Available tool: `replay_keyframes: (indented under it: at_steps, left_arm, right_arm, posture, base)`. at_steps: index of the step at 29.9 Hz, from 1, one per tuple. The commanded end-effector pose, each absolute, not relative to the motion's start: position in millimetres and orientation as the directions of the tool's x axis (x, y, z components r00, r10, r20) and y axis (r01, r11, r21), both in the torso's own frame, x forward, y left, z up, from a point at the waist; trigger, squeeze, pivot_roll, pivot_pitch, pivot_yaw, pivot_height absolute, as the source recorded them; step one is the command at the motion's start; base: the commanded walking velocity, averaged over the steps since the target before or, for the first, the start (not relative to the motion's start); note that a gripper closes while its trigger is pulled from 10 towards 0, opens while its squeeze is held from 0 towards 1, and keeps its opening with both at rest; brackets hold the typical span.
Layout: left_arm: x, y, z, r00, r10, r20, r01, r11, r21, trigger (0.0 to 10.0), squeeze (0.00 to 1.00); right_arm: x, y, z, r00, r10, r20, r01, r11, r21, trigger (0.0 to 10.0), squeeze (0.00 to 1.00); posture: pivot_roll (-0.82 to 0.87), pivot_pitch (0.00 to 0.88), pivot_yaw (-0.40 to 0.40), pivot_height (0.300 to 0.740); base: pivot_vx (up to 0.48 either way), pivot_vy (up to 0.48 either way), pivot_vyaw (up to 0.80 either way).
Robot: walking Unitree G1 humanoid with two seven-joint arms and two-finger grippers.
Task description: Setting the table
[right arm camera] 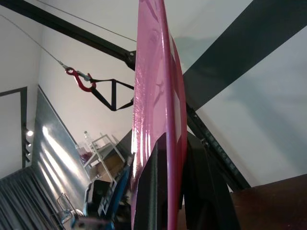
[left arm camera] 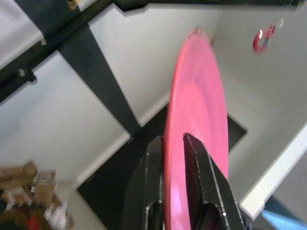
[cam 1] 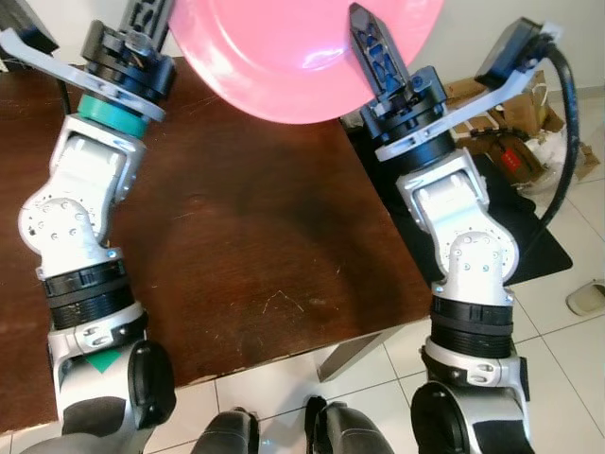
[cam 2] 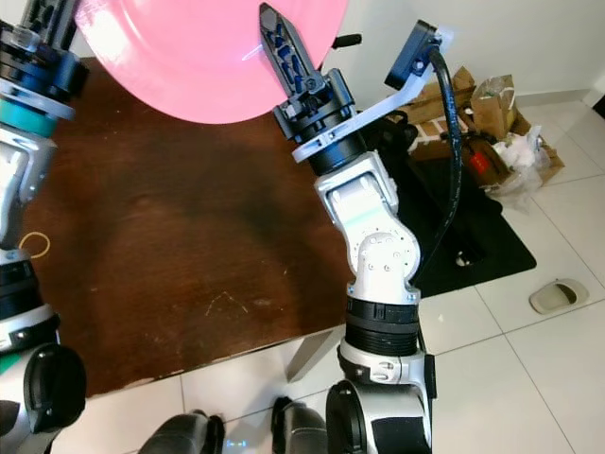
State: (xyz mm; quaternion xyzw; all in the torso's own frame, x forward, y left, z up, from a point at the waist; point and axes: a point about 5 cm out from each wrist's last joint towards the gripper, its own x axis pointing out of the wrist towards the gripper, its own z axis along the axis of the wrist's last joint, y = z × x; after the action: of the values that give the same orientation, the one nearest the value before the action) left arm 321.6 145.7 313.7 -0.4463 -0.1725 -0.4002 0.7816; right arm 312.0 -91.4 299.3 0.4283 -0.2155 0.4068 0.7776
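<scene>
Above 1 brown table [cam 1: 246, 246], 2 hands [left arm camera: 173, 158] [right arm camera: 169, 163] grip 1 pink plate [cam 1: 284, 57].

We are looking at a workshop-like test space. A worn, scratched brown wooden table [cam 1: 246, 255] is standing on white floor tiles [cam 2: 529, 378], paper bags and boxes [cam 2: 473, 113] are piling up against the wall beside a black mat [cam 2: 473, 236], and a slipper [cam 2: 558, 295] is lying nearby. A red hook [right arm camera: 81, 80] is hanging from overhead cables.
</scene>
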Motion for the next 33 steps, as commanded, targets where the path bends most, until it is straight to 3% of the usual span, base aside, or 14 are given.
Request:
replay_keyframes:
  at_steps: [1,6,7,12,16,17,18,20,22,24,26,28,33]
  left_arm:
    - [314,133,317,0.570,-0.531,0.628,0.817,0.281,-0.504,10.0,1.00]
    - [305,142,315,0.563,-0.557,0.611,0.822,0.294,-0.488,10.0,1.00]
    - [302,145,314,0.559,-0.564,0.608,0.825,0.302,-0.478,10.0,0.00]
    - [287,164,299,0.582,-0.604,0.544,0.810,0.371,-0.454,10.0,0.00]
    - [283,170,288,0.610,-0.615,0.500,0.788,0.407,-0.462,10.0,0.00]
    - [285,175,273,0.671,-0.606,0.427,0.737,0.485,-0.470,10.0,0.00]
    - [290,177,255,0.748,-0.579,0.325,0.661,0.604,-0.446,10.0,0.00]
    - [290,177,255,0.748,-0.579,0.325,0.661,0.604,-0.446,10.0,0.00]
    - [294,177,230,0.829,-0.530,0.179,0.558,0.758,-0.337,10.0,0.00]
    - [294,177,230,0.829,-0.530,0.179,0.558,0.758,-0.337,10.0,0.00]
    - [294,162,212,0.860,-0.501,0.096,0.510,0.845,-0.160,10.0,0.00]
    - [293,155,205,0.870,-0.487,0.077,0.492,0.865,-0.096,10.0,0.00]
    - [289,148,193,0.911,-0.406,0.070,0.409,0.912,-0.020,10.0,0.00]
  right_arm:
    - [313,-97,298,0.595,0.424,0.683,-0.804,0.320,0.502,0.0,0.00]
    - [314,-109,295,0.631,0.379,0.677,-0.774,0.367,0.516,0.0,0.00]
    - [315,-114,293,0.643,0.364,0.674,-0.763,0.381,0.522,0.0,0.00]
    - [315,-147,276,0.734,0.268,0.624,-0.662,0.490,0.567,0.0,0.00]
    - [313,-159,269,0.767,0.228,0.600,-0.613,0.536,0.580,0.0,0.00]
    - [310,-166,259,0.805,0.204,0.557,-0.550,0.610,0.571,10.0,0.00]
    - [306,-168,247,0.840,0.196,0.507,-0.489,0.680,0.546,10.0,0.00]
    - [306,-168,247,0.840,0.196,0.507,-0.489,0.680,0.546,10.0,0.00]
    - [298,-166,229,0.883,0.188,0.429,-0.405,0.767,0.498,10.0,0.00]
    - [298,-166,229,0.883,0.188,0.429,-0.405,0.767,0.498,10.0,0.00]
    - [294,-165,207,0.939,0.113,0.324,-0.240,0.891,0.385,10.0,0.00]
    - [293,-166,199,0.954,0.067,0.293,-0.160,0.938,0.306,10.0,0.00]
    - [290,-176,193,0.958,-0.017,0.288,-0.026,0.989,0.144,10.0,0.00]
  posture:
    - [0.07,0.015,0.020,0.740]
    - [0.07,0.021,0.025,0.740]
    - [0.07,0.028,0.027,0.740]
    - [0.08,0.038,0.029,0.740]
    - [0.09,0.042,0.030,0.740]
    - [0.08,0.047,0.031,0.740]
    - [0.08,0.047,0.030,0.740]
    - [0.08,0.047,0.030,0.740]
    - [0.08,0.048,0.029,0.740]
    - [0.08,0.048,0.029,0.740]
    - [0.07,0.044,0.033,0.740]
    - [0.07,0.044,0.033,0.740]
    - [0.06,0.032,0.034,0.740]
  base:
    - [0.000,0.000,0.00]
    - [0.000,0.000,0.00]
    - [0.000,0.000,0.00]
    - [0.000,0.000,0.00]
    - [0.000,0.000,0.00]
    - [0.000,0.000,0.00]
    - [0.000,0.000,0.00]
    - [0.000,0.000,0.00]
    - [0.000,0.000,0.00]
    - [0.000,0.000,0.00]
    - [0.000,0.000,0.00]
    - [0.000,0.000,0.00]
    - [0.000,0.000,0.00]
